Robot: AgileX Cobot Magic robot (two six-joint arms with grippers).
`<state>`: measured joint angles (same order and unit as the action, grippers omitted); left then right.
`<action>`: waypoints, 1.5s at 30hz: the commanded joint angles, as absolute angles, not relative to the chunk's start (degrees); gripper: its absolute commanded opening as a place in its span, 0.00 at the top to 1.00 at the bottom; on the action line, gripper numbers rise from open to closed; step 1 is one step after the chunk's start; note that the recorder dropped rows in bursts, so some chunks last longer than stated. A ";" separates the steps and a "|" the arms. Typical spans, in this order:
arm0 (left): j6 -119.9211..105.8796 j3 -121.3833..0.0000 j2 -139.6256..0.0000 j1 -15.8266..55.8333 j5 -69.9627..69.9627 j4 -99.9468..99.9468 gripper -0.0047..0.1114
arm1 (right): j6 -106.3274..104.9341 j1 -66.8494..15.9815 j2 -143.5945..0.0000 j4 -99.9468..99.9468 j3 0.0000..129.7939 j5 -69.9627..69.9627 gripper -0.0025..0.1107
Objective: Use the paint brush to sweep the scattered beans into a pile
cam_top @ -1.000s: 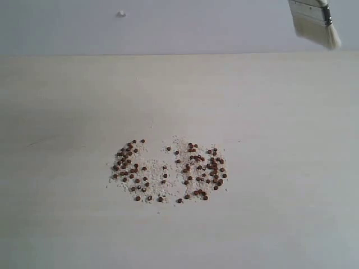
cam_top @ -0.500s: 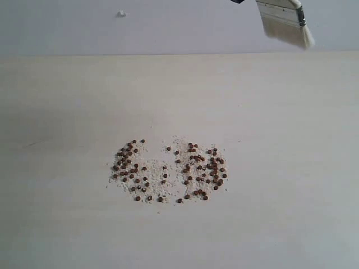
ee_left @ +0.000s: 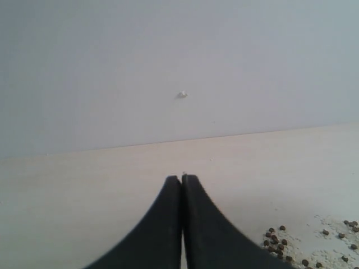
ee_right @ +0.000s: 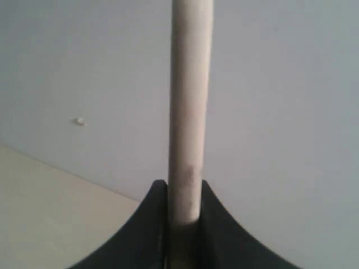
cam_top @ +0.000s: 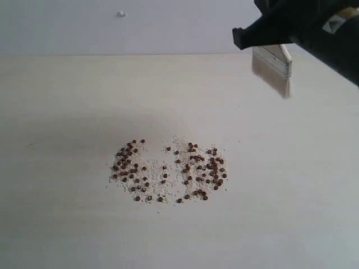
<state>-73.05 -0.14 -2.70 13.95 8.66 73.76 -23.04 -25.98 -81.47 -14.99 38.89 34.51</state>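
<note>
The right end effector (ee_right: pixel 180 190) is clamped on the pale wooden handle (ee_right: pixel 190 101) of the paint brush (cam_top: pixel 273 67), its jaws pressed against either side of the shaft, which runs straight out between them. In the exterior view the brush hangs from the dark arm at the far right of the bench (cam_top: pixel 67 112), ferrule up, with the cream bristles (cam_top: pixel 277 78) slanting downward. They appear to be in the air rather than on the surface, though the frames do not settle that for certain. The brush is well apart from the grains, with bare bench between them.

The left end effector (ee_left: pixel 182 185) is closed on nothing, its 2 dark jaws meeting tip to tip above the bench. A few grains show at the edge of its view.

Out in the middle of the bench the beans (cam_top: pixel 203 167) lie in 2 loose patches side by side, mixed with pale crumbs (cam_top: pixel 151 168), with a thinner strip between the patches. No tight heap has been made.

As a judgement, the grasp is done and the brush is on its approach. All of the sweeping is left: the bristles must be set down beside the spread and the 2 patches drawn together into 1 pile
</note>
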 commanded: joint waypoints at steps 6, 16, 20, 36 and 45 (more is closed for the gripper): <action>-72.85 0.00 -2.41 13.74 8.84 74.13 0.96 | -36.53 -26.02 -81.39 -28.38 24.11 48.51 0.98; -72.85 0.00 -2.41 13.77 8.74 74.13 0.96 | -46.61 -37.56 -81.48 -46.09 22.31 53.00 0.98; -72.85 0.00 -2.41 13.77 8.74 74.13 0.96 | -53.05 -45.46 -83.22 -57.32 22.31 59.42 0.98; -72.85 0.00 -2.41 13.77 8.74 74.13 0.96 | -41.61 -57.96 -102.06 -66.24 27.86 69.96 0.98; -72.85 0.00 -2.41 13.77 8.74 74.13 0.96 | -40.69 -57.96 -107.73 -65.40 34.12 69.96 0.98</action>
<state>-73.05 -0.14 -2.70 13.95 8.66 73.86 -41.18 -57.87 -106.58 -66.28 32.59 68.44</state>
